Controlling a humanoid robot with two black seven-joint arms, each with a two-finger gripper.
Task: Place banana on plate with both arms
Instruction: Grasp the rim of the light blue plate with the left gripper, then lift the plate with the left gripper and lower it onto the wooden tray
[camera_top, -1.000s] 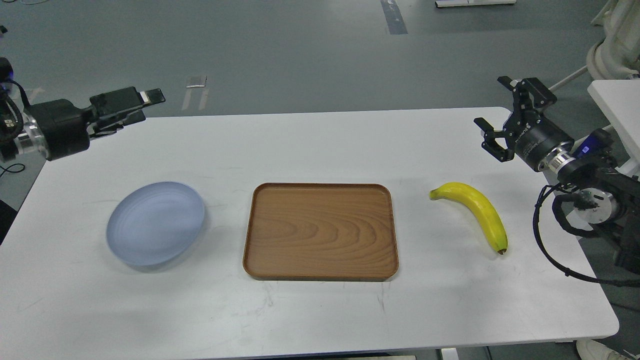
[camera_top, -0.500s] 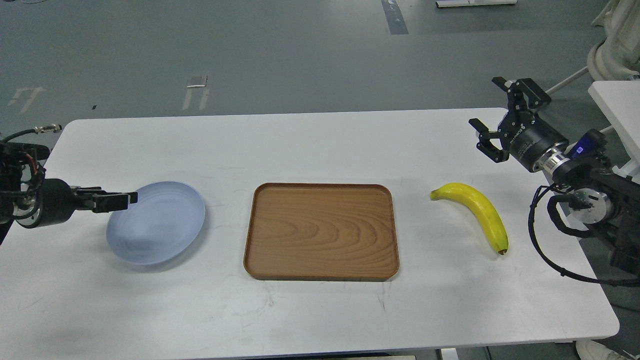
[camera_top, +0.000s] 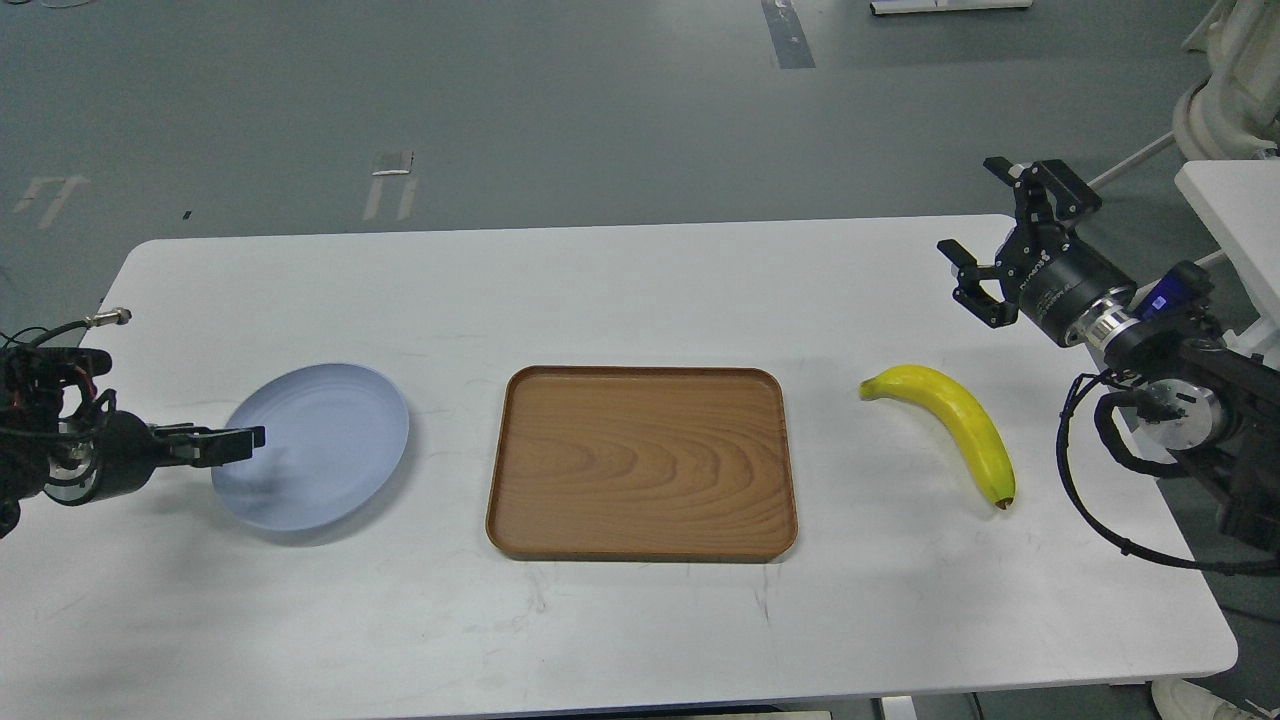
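White table (camera_top: 640, 620) fills most of the view. Brown wood-grain tray (camera_top: 641, 462) sits at centre, nothing on it. Right arm (camera_top: 1160, 370) comes in at 3 o'clock, its right gripper (camera_top: 985, 235) up at about 2 o'clock, fingers spread wide, holding nothing, hovering above the table's far right edge, apart from the fruit. Left arm (camera_top: 60, 450) enters low at 9 o'clock; left gripper (camera_top: 235, 442) points steeply down, tips over the plate's left rim, seen edge-on and dark so cannot tell whether spread or pressed together, or whether it touches the rim. Pale blue plate (camera_top: 320, 445) at 9 o'clock of the tray, bare. Banana (camera_top: 955, 425) lies flat on the table at 3 o'clock of the tray, well apart from the plate, dark tip toward 5 o'clock.
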